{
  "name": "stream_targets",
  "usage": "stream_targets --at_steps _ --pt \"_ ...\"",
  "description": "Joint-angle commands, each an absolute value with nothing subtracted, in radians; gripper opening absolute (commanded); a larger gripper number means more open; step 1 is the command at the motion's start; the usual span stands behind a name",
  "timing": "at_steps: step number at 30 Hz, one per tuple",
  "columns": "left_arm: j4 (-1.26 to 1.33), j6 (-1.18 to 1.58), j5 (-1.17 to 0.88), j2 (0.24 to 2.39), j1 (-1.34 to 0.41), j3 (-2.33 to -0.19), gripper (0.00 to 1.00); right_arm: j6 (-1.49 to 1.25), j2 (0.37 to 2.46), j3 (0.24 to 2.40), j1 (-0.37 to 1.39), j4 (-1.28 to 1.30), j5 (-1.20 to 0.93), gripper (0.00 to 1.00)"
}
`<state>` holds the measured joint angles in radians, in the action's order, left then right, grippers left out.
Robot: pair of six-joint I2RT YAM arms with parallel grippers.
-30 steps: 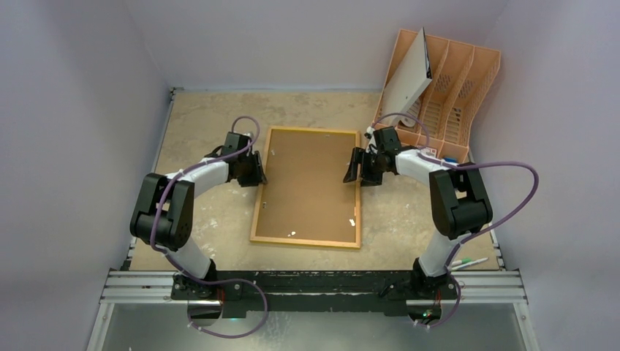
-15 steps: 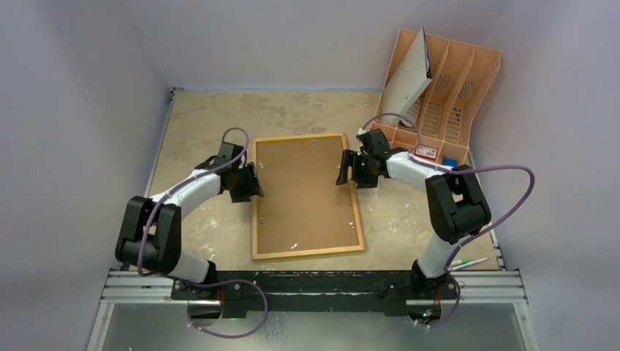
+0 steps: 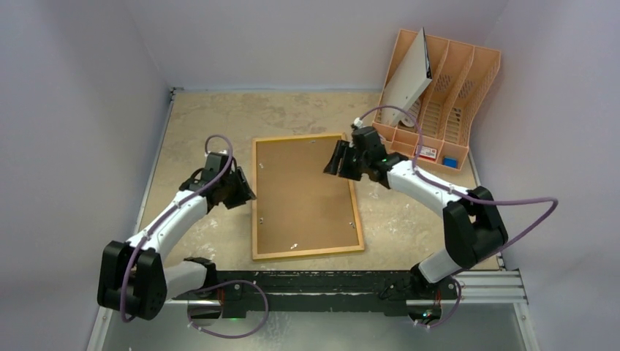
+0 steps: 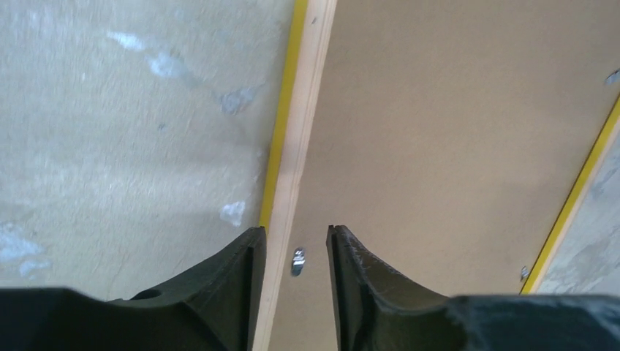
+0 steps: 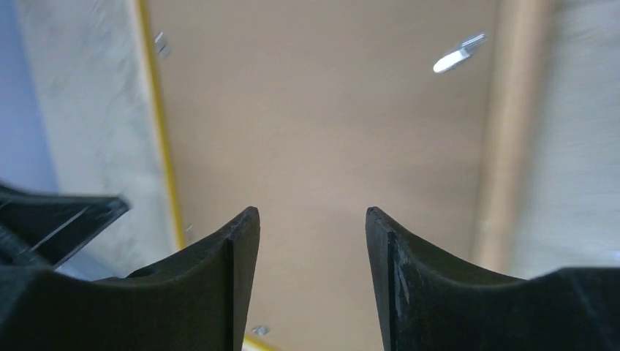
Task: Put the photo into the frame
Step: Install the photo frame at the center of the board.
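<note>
The frame (image 3: 253,197) lies face down in the middle of the table, light wood rim up, with a brown backing board (image 3: 303,190) set in it. No building print shows. A white sheet (image 3: 408,77) leans in the organiser; I cannot tell whether it is the photo. My left gripper (image 3: 246,194) is open at the frame's left rail. In the left wrist view (image 4: 296,238) its fingers straddle the rail (image 4: 292,146) and a metal tab (image 4: 298,261). My right gripper (image 3: 331,164) is open and empty over the board's upper right part, also seen in the right wrist view (image 5: 312,216).
An orange file organiser (image 3: 457,80) stands at the back right, with small red (image 3: 426,152) and blue (image 3: 450,161) items in its front compartments. Pens (image 3: 468,262) lie at the near right table edge. Walls close in left, back and right.
The frame slid left and nearer and turned slightly, then stayed put. My left gripper drew back nearer along the left rail. My right gripper moved left over the board.
</note>
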<state>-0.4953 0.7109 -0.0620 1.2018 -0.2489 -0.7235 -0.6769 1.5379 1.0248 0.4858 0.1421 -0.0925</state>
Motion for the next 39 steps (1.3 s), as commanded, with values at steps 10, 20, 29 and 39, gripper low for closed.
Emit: stream_targets --at_steps 10,20,29,39 --pt "-0.503 0.816 -0.139 1.023 -0.252 -0.516 0.34 -1.086 1.744 1.037 0.870 -0.154 -0.266 0.49" --pt "-0.457 0.846 -0.174 0.985 -0.252 -0.450 0.22 -1.180 1.884 1.117 0.953 -0.206 -0.253 0.39" --pt "-0.453 0.842 -0.179 0.980 -0.252 -0.448 0.08 -1.155 1.997 1.236 0.988 -0.117 -0.256 0.24" --pt "-0.456 0.842 -0.179 0.983 -0.252 -0.448 0.08 -1.163 2.051 1.260 1.000 -0.116 -0.286 0.26"
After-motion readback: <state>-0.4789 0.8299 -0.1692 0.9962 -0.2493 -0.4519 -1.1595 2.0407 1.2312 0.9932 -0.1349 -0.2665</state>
